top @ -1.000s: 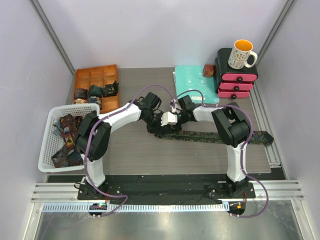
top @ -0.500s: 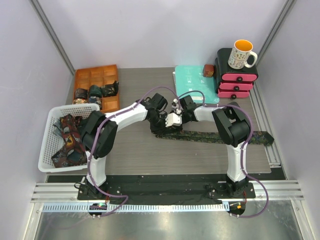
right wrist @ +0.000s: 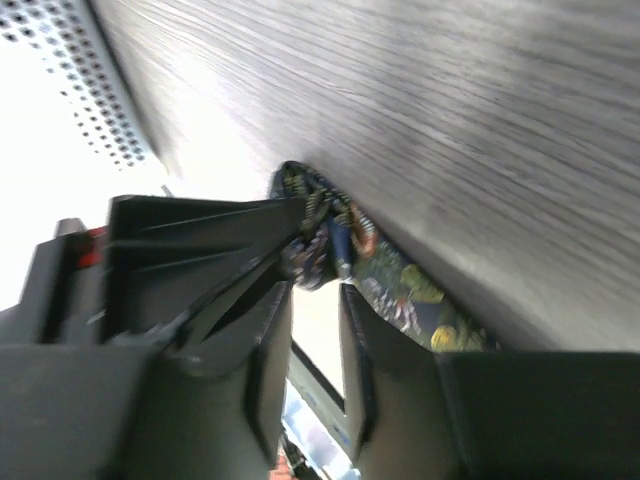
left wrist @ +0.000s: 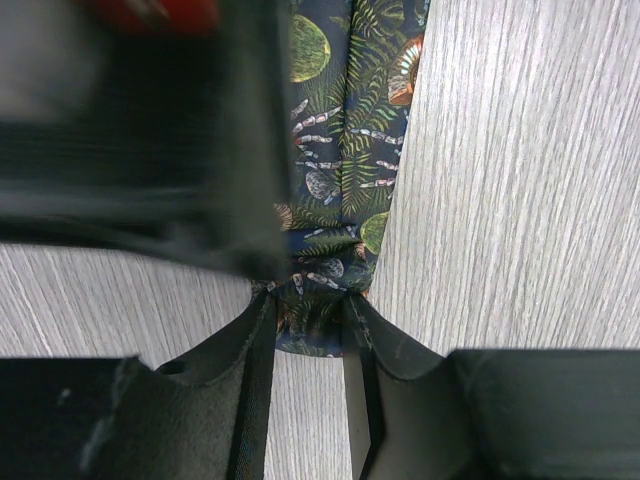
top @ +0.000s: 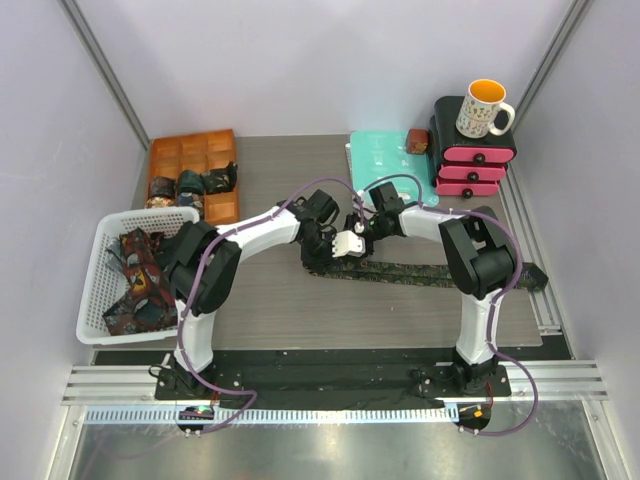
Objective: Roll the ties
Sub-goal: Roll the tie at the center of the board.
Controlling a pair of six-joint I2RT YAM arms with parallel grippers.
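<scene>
A long dark tie (top: 440,272) with a green leafy print lies flat across the table, running right from both grippers. Its left end is folded into a small bunch. My left gripper (top: 318,250) is shut on that bunched end (left wrist: 312,325), and the fabric fills the gap between its fingertips. My right gripper (top: 352,243) meets it from the right and stands open. Its fingers (right wrist: 268,330) have a bright gap between them, with the tie's end (right wrist: 325,235) just past their tips. The left gripper's dark body shows at the left of the right wrist view.
A white basket (top: 100,250) of loose ties stands at the left. Behind it is an orange divided tray (top: 165,155) holding rolled ties. At the back right lie a teal folder (top: 385,160), pink drawers (top: 470,165) and a mug (top: 483,108).
My right gripper was shut and now stands open at the tie's end. The left gripper has barely shifted, still holding the bunched end.
</scene>
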